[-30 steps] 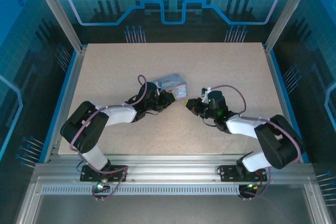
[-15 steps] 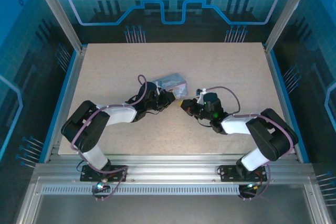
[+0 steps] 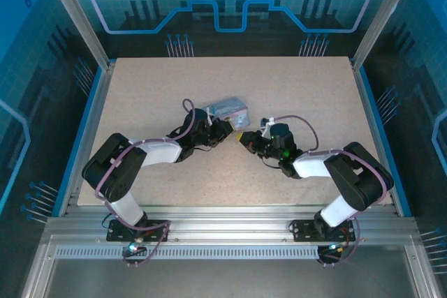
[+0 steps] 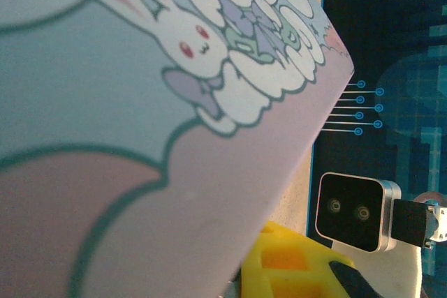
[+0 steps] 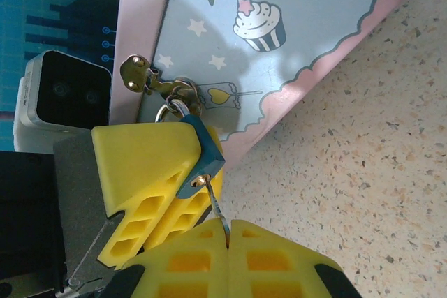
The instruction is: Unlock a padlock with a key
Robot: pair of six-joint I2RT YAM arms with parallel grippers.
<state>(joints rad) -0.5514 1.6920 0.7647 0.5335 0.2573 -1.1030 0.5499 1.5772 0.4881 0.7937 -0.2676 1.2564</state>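
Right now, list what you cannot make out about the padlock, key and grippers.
Right wrist: the key has its head buried between the right gripper fingers; the left gripper fingers cover much of the padlock, so the shackle's state is unclear.
Left wrist: the tin blocks both.
Top external: both are too small, between the grippers.

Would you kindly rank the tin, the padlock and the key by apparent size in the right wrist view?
1. tin
2. padlock
3. key
The key is partly hidden in the right tool, so its full length is unsure.
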